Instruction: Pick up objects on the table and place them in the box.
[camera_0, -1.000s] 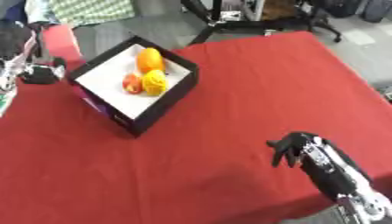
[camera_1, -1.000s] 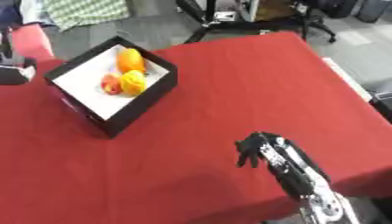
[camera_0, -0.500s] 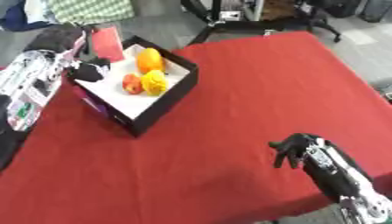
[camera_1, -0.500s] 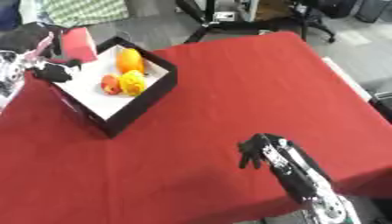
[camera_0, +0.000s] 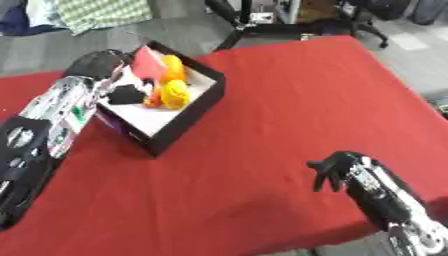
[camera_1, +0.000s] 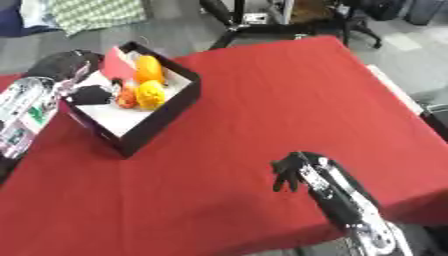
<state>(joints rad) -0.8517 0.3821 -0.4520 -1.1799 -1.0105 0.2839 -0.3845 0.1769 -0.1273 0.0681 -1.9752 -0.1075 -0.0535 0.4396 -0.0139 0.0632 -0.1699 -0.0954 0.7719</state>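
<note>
A black box (camera_0: 188, 117) with a white floor stands on the red table (camera_0: 289, 95) at the upper left. Inside lie an orange fruit (camera_0: 171, 69), a yellow fruit (camera_0: 177, 93) and a small red thing (camera_0: 152, 101). My left hand (camera_0: 127, 94) reaches over the box's left wall, its fingers curled on the lower edge of a pink-red block (camera_0: 144, 60) that is held tilted above the box. Low on the right, my right hand (camera_1: 289, 172) hovers over the cloth, fingers relaxed and hanging down, holding nothing.
The table's right edge runs past my right arm (camera_0: 385, 200). Beyond the far edge are grey floor, chair legs (camera_0: 254, 25) and a checked cloth (camera_0: 96, 10). My silver-and-black left forearm (camera_0: 44, 130) covers the table's left side.
My left hand has carried the pink-red object from left of the box to above it. The right hand has kept its place. The camera has not shifted.
</note>
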